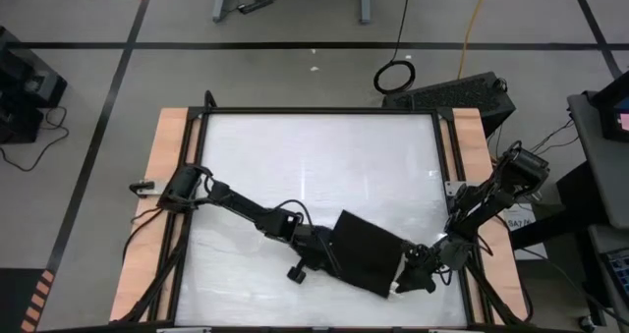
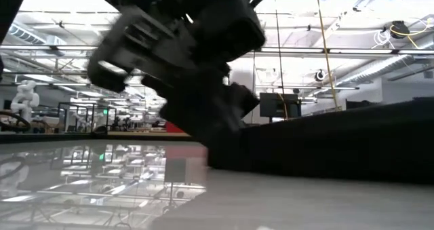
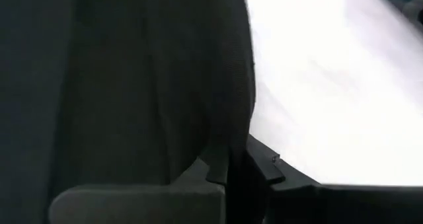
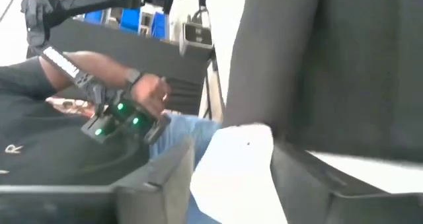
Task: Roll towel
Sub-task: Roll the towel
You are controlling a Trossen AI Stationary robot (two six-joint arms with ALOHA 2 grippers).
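Note:
The black towel (image 1: 366, 250) lies folded on the white table top, near the front edge; in the low view it shows as a long dark mass (image 2: 339, 145). My left gripper (image 1: 322, 249) is at the towel's left edge and is shut on it, with dark cloth (image 3: 132, 85) filling the left part of its wrist view. My right gripper (image 1: 413, 272) stands open at the towel's near right corner. A white tag (image 4: 234, 161) shows between its two fingers, and whether they touch it I cannot tell. My left gripper is shut on the towel's left edge (image 3: 221, 141), coming from the table's left and slanting down. The cloth hides the fingertips, so one layer or several cannot be told. The towel lies on the table.
Wooden side rails (image 1: 169, 176) and a black frame border the table. Bare table top (image 1: 314, 166) stretches toward the far edge. Beyond the table, a person's hand (image 4: 149, 92) holds a device with green lights.

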